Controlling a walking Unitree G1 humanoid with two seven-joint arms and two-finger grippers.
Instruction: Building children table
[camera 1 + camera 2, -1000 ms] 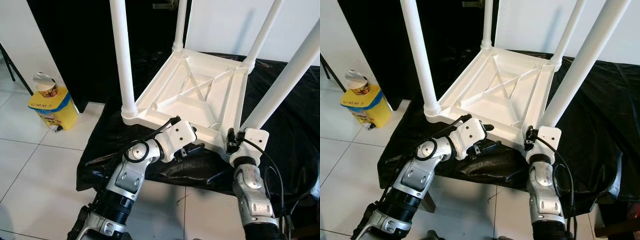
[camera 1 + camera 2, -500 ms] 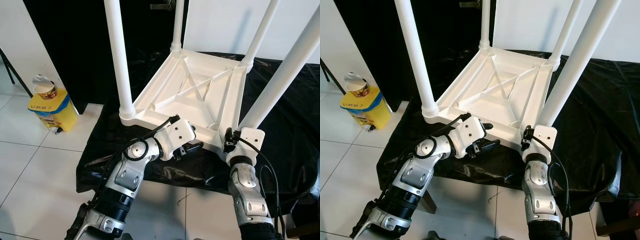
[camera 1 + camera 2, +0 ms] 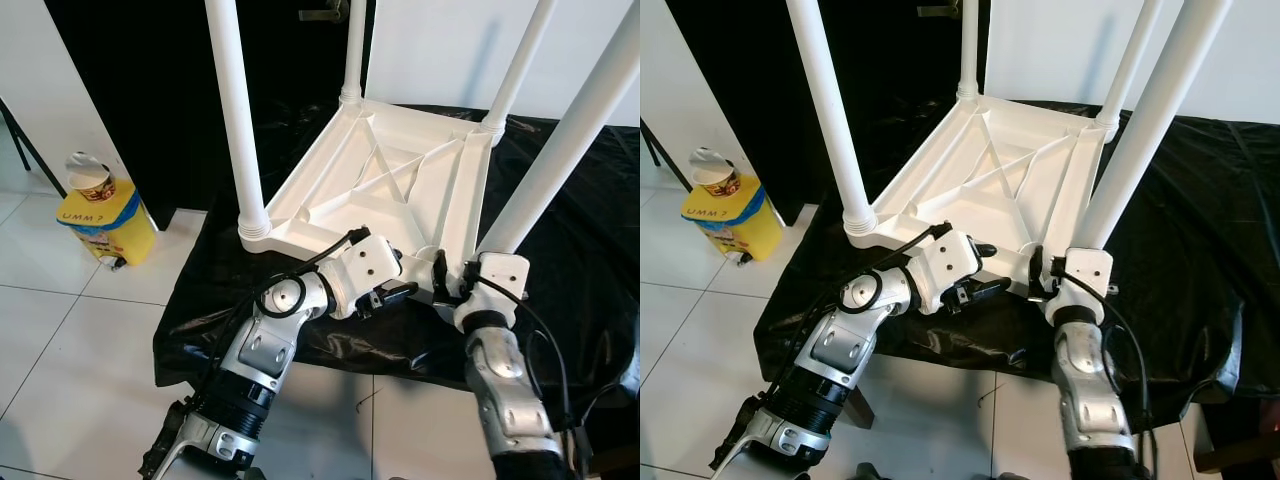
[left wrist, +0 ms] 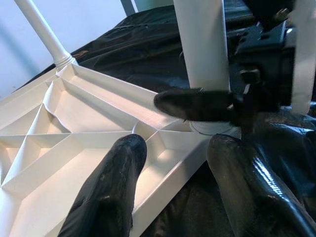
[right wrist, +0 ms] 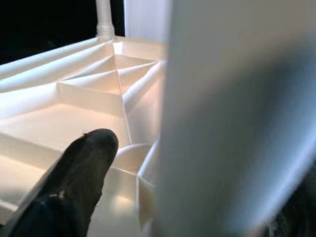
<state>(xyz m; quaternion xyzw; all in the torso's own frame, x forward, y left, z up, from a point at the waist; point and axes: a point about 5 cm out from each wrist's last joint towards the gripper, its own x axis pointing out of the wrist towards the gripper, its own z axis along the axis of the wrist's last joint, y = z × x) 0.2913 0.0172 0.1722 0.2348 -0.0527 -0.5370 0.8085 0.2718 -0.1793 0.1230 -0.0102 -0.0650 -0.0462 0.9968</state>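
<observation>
A white plastic children's table (image 3: 400, 170) lies upside down on a black cloth (image 3: 590, 260), its four legs pointing up. My left gripper (image 3: 400, 292) is open at the table's near edge. Its fingers (image 4: 111, 197) straddle the near rim (image 4: 168, 165), one over the ribbed underside and one over the cloth. My right gripper (image 3: 448, 280) is at the base of the near right leg (image 3: 560, 140), open, with the leg (image 5: 232, 113) between its fingers (image 5: 79, 173). One of its fingers (image 4: 197, 103) lies across the leg's foot.
A yellow bin (image 3: 95, 215) with a paper cup on top stands on the white tiled floor (image 3: 70, 340) to the left. The black cloth hangs over the front edge of its support. A white wall and dark backdrop stand behind.
My left gripper has barely moved at the near rim. The right wrist has shifted slightly at the leg's base. The camera has moved a little.
</observation>
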